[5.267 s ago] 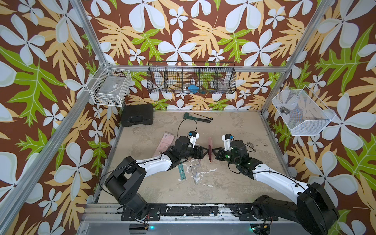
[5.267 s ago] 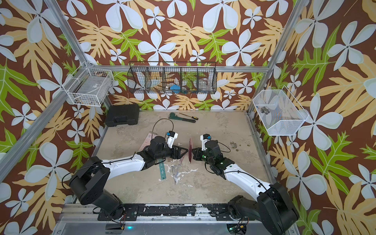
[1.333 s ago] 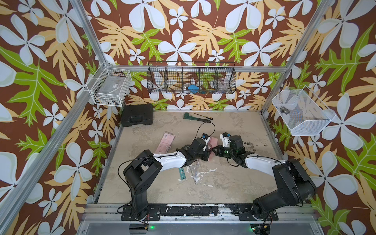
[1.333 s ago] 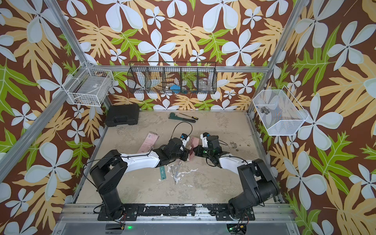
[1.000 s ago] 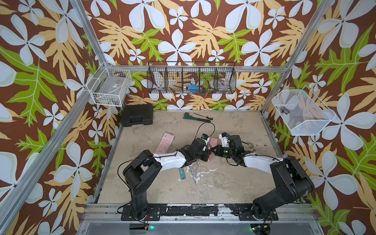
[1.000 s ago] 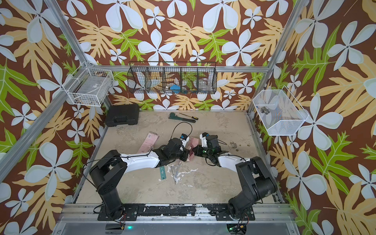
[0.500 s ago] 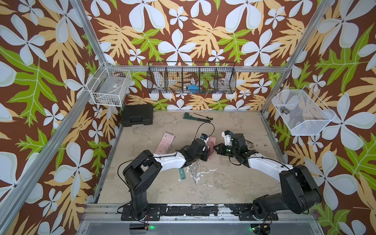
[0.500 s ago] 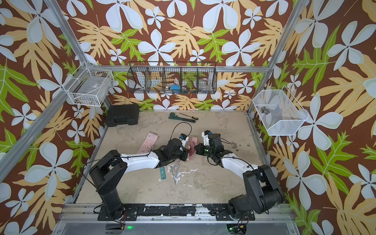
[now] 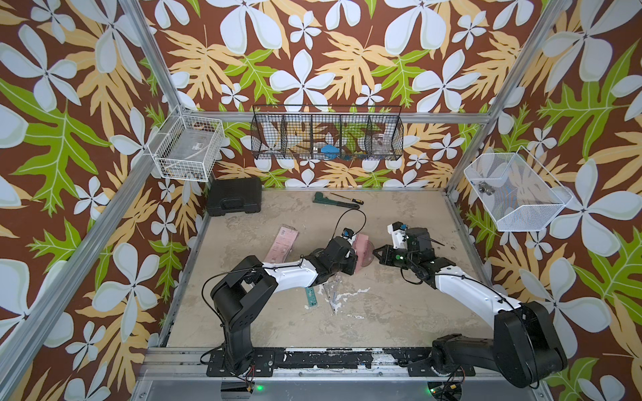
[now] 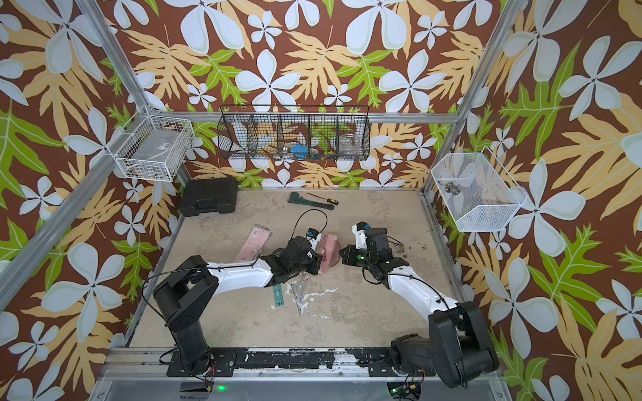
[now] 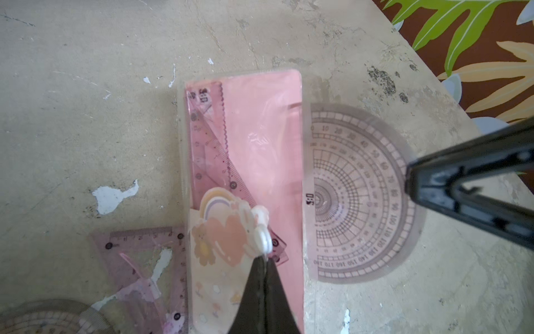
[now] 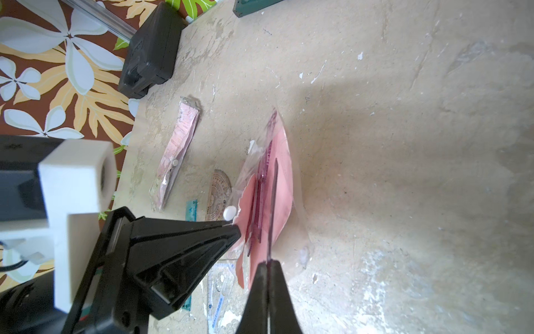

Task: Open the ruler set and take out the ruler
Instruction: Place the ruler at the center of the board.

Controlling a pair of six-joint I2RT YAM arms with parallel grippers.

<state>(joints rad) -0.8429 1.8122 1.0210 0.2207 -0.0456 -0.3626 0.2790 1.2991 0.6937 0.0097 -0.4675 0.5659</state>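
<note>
The ruler set is a pink clear-fronted pouch [image 11: 260, 138], held between my arms in both top views [image 9: 361, 241] [image 10: 326, 246]. My left gripper [image 11: 264, 260] is shut on its patterned flap [image 11: 222, 234], just below the white snap button [image 11: 264, 240]. A pink straight ruler [image 11: 206, 130] and a set square still lie inside. A smoky half-round protractor [image 11: 355, 196] sticks out of the pouch's long side. My right gripper [image 12: 270, 261] is shut on its curved rim, seen edge-on [image 12: 273, 202]. The two grippers [image 9: 354, 255] [image 9: 377, 253] face each other closely.
On the table under the left arm lie a teal ruler [image 9: 311, 297], a pink set square [image 11: 144, 260], another protractor [image 12: 218, 193] and clear pieces [image 9: 331, 295]. A second pink pouch [image 9: 281, 244] lies left. A black case [image 9: 234, 196] and a wrench [image 9: 335, 201] sit at the back.
The right gripper has drawn slightly right over the last second, its arm swinging outward, and the protractor shows further out of the pouch. The left gripper has barely moved.
</note>
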